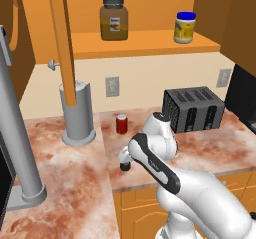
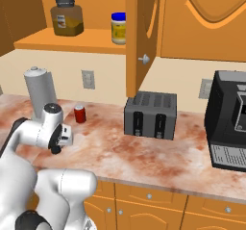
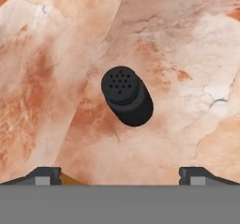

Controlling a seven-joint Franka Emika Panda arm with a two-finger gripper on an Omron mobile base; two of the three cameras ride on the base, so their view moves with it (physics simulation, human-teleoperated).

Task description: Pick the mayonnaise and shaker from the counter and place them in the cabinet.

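Note:
The black shaker [image 3: 126, 99] stands on the marbled counter [image 3: 187, 54], straight below my gripper [image 3: 120, 174] in the hand view. Its perforated top faces the camera. My gripper is open, with one fingertip on each side of the shaker and well above it, touching nothing. In the left base view the gripper [image 1: 125, 164] points down near the counter's front edge. The mayonnaise [image 1: 184, 28] [image 2: 118, 28], a pale-yellow jar with a blue lid, stands upright on the cabinet shelf [image 1: 150, 43] [image 2: 72, 40]. The cabinet's orange door [image 1: 62, 43] [image 2: 137, 36] hangs open.
A larger amber jar [image 1: 114, 19] [image 2: 67, 17] shares the shelf. On the counter stand a red can [image 1: 121, 124] [image 2: 79, 114], a grey canister [image 1: 77, 115] [image 2: 41, 92] and a dark toaster [image 1: 194, 109] [image 2: 150, 114]. A black coffee machine [image 2: 230, 123] sits at the far right.

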